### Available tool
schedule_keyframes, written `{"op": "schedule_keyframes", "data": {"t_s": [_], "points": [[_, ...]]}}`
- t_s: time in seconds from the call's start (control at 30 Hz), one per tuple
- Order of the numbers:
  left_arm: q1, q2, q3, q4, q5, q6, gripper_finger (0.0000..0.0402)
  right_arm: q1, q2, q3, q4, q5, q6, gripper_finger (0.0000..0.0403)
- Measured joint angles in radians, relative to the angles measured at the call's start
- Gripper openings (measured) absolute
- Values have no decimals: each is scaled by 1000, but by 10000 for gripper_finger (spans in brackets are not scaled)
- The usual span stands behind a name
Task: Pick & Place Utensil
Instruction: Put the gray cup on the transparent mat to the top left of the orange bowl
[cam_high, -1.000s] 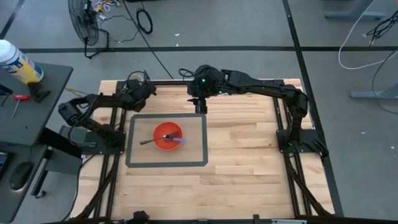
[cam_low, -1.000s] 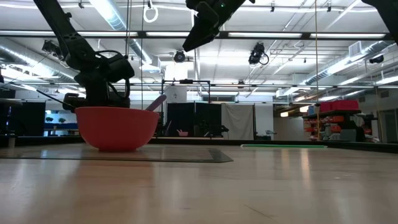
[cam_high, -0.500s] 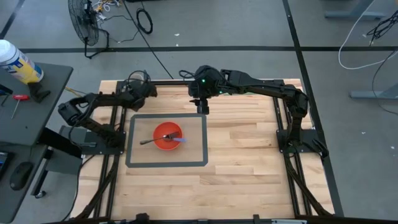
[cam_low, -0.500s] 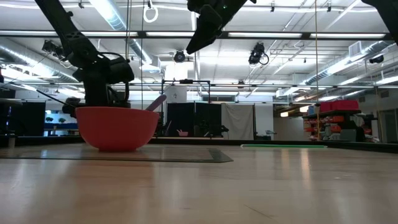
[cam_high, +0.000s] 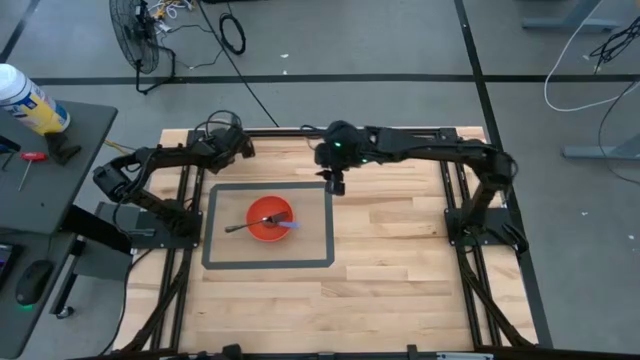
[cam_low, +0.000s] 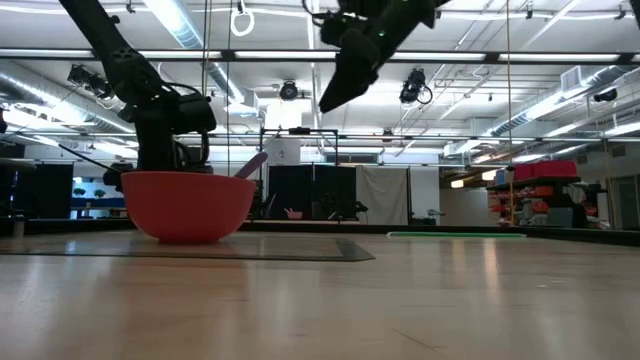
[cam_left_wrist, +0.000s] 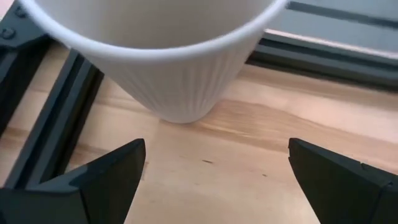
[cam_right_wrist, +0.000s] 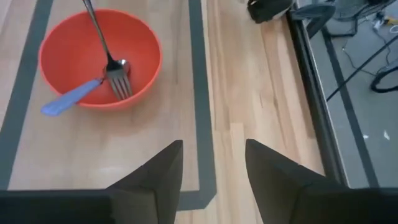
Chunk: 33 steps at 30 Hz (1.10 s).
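Observation:
A red bowl (cam_high: 268, 219) (cam_low: 187, 205) (cam_right_wrist: 99, 56) stands on the table inside a grey taped rectangle. A metal fork (cam_right_wrist: 104, 50) lies in it, tines down in the bowl and handle over the rim. A blue-handled utensil (cam_right_wrist: 71, 98) leans over the rim beside it. My right gripper (cam_high: 336, 183) (cam_low: 335, 95) (cam_right_wrist: 213, 168) hangs open above the table, beyond the bowl's far right side. My left gripper (cam_high: 228, 150) (cam_left_wrist: 214, 162) is open near the far left corner, just in front of a white ribbed cup (cam_left_wrist: 168, 56) standing on the wood.
The grey tape outline (cam_high: 270, 262) frames the bowl. Black frame rails (cam_left_wrist: 50, 118) run along the table's left and far edges near the cup. Bare wood (cam_high: 400, 260) stretches over the right and near parts. A side table with a bottle (cam_high: 30, 100) stands off the left edge.
My right gripper has moved toward the table's right edge and a little toward the near edge, staying high and open. The bowl and the utensils in it have stayed where they were.

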Motion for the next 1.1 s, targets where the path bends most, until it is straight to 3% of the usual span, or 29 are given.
{"op": "schedule_keyframes", "data": {"t_s": [0.13,0.53,0.7,0.9,1.1], "points": [[0,0,0,-2,12,82,399,0,-148,-177,162,0,41,176],[-1,0,0,39,142,83,399,37,-542,-617,486,-10,147,176],[0,0,0,41,142,24,399,58,-641,-702,528,-8,194,176],[0,0,0,44,252,22,399,58,-668,-737,526,-5,209,176],[-7,0,0,67,175,28,399,59,-661,-739,526,-6,208,176]]}}
